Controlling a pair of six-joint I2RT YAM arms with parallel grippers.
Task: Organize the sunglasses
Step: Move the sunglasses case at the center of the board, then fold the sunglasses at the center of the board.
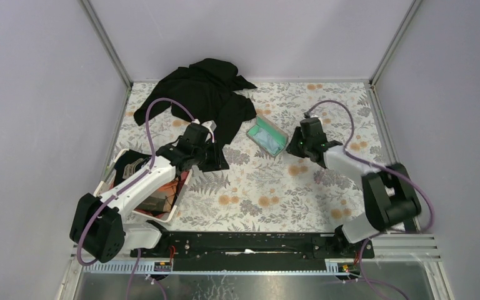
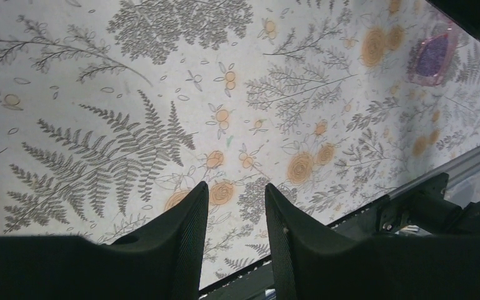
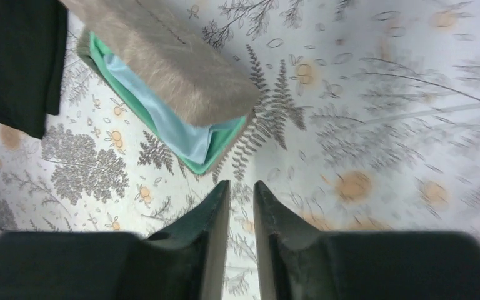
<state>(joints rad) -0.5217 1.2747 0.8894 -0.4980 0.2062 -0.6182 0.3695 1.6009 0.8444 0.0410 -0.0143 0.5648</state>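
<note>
The grey-brown case (image 1: 267,137) lies open mid-table, its green lining and a light blue cloth (image 3: 162,119) showing; its lid (image 3: 175,59) fills the upper right wrist view. My right gripper (image 3: 242,187) is just right of the case (image 1: 294,145), empty, with its jaws only narrowly apart. My left gripper (image 2: 235,190) is open and empty over bare tablecloth (image 1: 214,160). A small translucent pink-framed lens, which looks like the sunglasses (image 2: 433,59), lies on the cloth at the far upper right of the left wrist view, partly cut off by a dark edge. I cannot find them in the top view.
A black garment (image 1: 206,94) is heaped at the back left, one flap reaching under my left wrist. A white tray (image 1: 114,162) with mixed items sits at the left edge under my left arm. The black front rail (image 1: 250,244) runs along the near edge.
</note>
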